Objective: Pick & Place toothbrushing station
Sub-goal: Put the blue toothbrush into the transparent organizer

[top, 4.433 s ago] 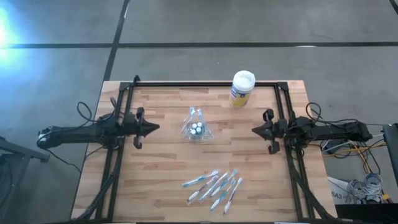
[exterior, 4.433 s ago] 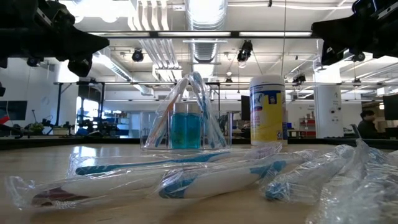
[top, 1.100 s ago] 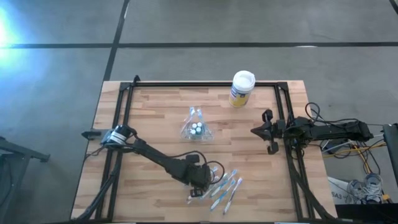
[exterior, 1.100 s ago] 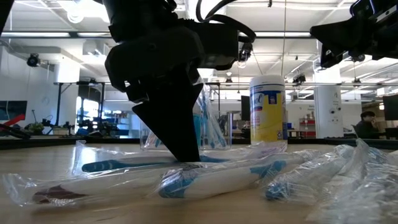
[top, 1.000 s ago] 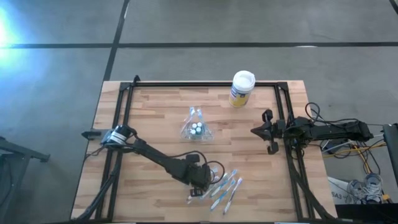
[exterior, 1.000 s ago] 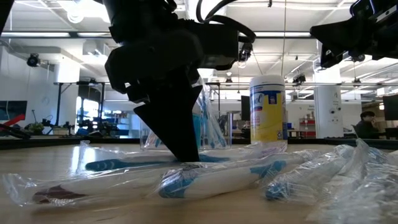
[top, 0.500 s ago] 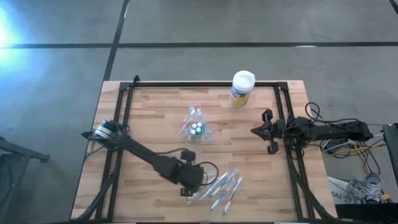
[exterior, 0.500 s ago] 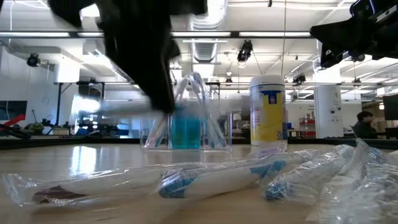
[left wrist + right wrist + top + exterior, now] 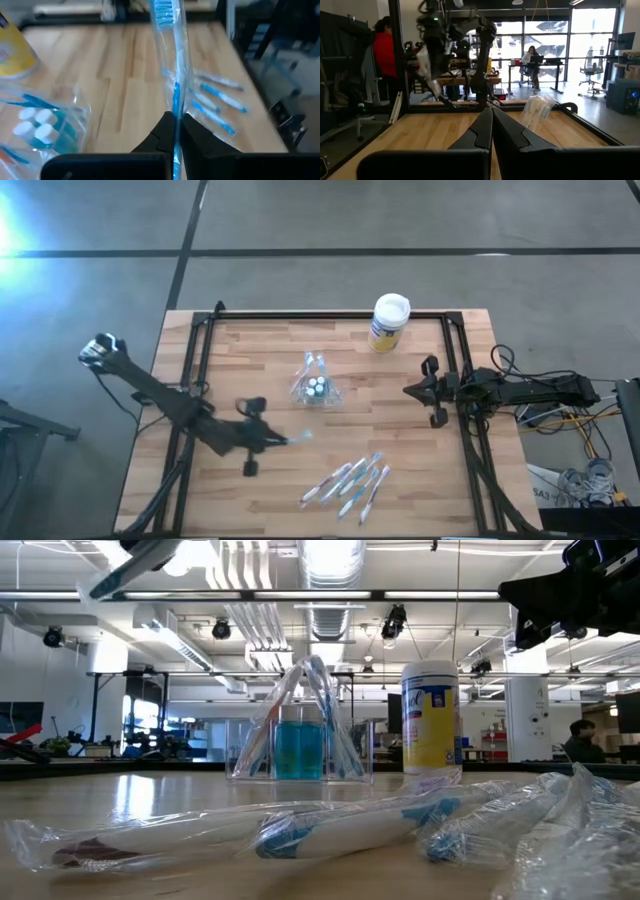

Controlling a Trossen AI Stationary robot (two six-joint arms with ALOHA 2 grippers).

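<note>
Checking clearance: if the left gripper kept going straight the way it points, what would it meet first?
Probably nothing: the left gripper, holding a wrapped toothbrush, points between the clear holder and the loose toothbrushes; depth unclear.

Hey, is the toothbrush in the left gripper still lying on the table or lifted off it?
Lifted. The left gripper is shut on a wrapped toothbrush, holding it above the table; the others still lie flat.

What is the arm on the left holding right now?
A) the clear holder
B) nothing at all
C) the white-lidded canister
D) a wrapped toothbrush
D: the left tool is shut on a wrapped toothbrush, lifted off the table, while the canister and holder stand untouched.
</note>
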